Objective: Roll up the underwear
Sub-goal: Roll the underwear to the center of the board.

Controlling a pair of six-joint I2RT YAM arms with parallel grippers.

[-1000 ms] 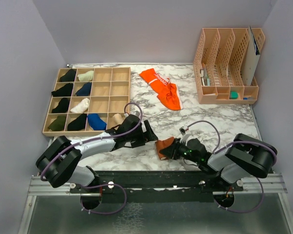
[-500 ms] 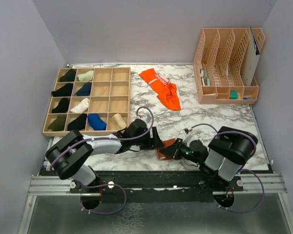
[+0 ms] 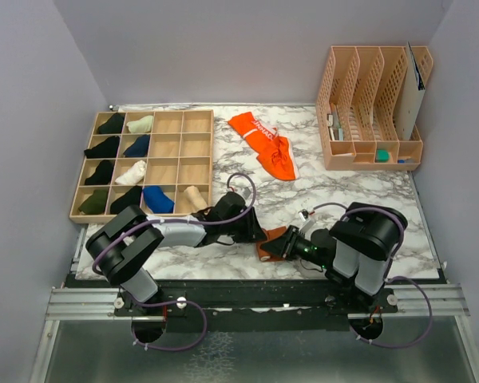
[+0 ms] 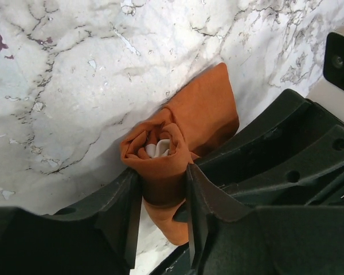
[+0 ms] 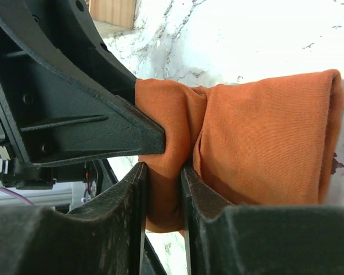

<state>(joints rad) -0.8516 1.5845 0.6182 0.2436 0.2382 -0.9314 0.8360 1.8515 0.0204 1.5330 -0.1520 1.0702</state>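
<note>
Left wrist: rust-brown underwear (image 4: 202, 114) only partly rolled, left claw (image 4: 163, 173) and right claw (image 5: 162, 169) clamping it.

Wooden grid tray (image 3: 169, 148) at left on the white marble tabletop (image 3: 335, 191), small rolled fabric bundles (image 3: 104, 148) in its left columns and near row; peach slatted file rack (image 3: 367, 80) at far right.

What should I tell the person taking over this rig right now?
Left gripper: shut on the rolled end of the rust-brown underwear.
Right gripper: shut on a fold of the same piece.
It lies on the table near the front edge, between the arms, mostly rolled, with a flap trailing out.
Orange underwear lies unrolled at the back, untouched.
Left to do: finish this roll, release it, then roll the orange one.
</note>
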